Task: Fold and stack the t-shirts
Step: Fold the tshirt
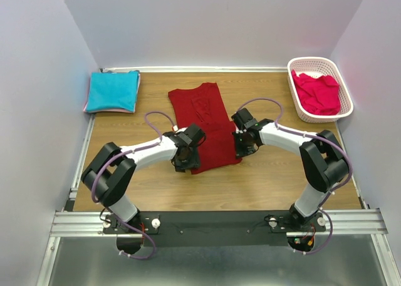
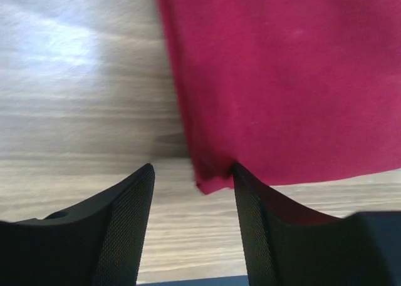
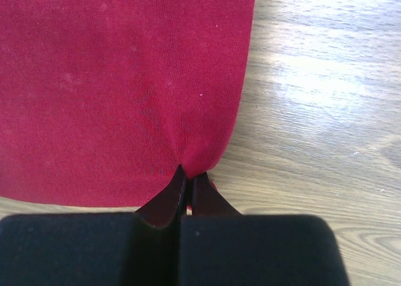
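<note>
At the middle of the wooden surface [image 1: 276,179], the dark red t-shirt [image 1: 203,120] is laid flat as a narrow strip. Its near right corner is pinched between the fully closed jaws of the right hand [image 3: 187,172]. The near left corner is straddled by the left hand [image 2: 193,173], whose jaws are parted, not yet clamped. The turquoise t-shirt [image 1: 111,91] is set folded at the far left; the pinkish-red t-shirt [image 1: 318,93] is heaped in the white basket [image 1: 311,61].

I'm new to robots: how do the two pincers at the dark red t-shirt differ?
The left pincer is open, jaws straddling a corner of the dark red t-shirt; the right pincer is shut on the other. Cloth lies loose at the left pincer but puckers at the right pincer. Both meet the shirt's near edge.
</note>
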`<state>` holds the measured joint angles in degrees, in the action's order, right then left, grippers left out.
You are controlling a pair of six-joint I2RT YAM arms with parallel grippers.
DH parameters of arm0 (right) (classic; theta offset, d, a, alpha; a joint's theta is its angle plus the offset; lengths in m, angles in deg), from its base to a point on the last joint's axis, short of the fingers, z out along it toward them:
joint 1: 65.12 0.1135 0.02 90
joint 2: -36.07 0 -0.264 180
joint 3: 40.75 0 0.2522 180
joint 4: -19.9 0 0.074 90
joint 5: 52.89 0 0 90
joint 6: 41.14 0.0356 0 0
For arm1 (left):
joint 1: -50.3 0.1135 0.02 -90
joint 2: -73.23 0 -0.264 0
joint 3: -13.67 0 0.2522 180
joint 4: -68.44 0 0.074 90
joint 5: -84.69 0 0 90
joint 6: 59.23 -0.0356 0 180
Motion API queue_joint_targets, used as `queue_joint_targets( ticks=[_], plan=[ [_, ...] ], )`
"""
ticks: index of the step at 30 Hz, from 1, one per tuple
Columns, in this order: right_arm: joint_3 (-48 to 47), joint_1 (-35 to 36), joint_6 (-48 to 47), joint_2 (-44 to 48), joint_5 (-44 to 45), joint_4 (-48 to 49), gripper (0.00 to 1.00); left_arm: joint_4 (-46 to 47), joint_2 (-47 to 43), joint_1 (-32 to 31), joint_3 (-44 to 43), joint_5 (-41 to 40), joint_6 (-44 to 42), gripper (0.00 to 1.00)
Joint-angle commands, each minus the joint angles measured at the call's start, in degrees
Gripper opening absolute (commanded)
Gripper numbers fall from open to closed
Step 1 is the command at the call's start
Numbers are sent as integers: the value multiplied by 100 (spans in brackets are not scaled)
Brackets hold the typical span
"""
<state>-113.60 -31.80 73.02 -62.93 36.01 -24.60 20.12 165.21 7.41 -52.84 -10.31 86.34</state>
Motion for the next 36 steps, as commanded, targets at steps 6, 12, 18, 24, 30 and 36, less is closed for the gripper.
queue_joint_targets(
  ticks=[6, 12, 18, 24, 30, 36],
  plan=[
    [222, 104, 1, -129, -215, -239, 1, -392, 1207, -228, -428, 52, -274, 54],
    [266, 105, 9, -23, -206, -187, 1, -639, 1498, -456, -701, -124, -380, 30],
    [319, 104, 9, 56, -22, -169, 1, -595, 1401, -457, -692, -133, -468, 0],
    [722, 113, 62, 590, -329, -571, 1, -691, 823, -676, -500, 33, -899, 0],
    [1250, 104, 193, 1689, -557, -1801, 1, -1280, -355, -1580, 124, 525, -584, 0],
    [1225, 113, 343, 2780, -830, -3049, 1, -1474, -1628, -2100, 591, 1606, -240, 0]
  ],
)
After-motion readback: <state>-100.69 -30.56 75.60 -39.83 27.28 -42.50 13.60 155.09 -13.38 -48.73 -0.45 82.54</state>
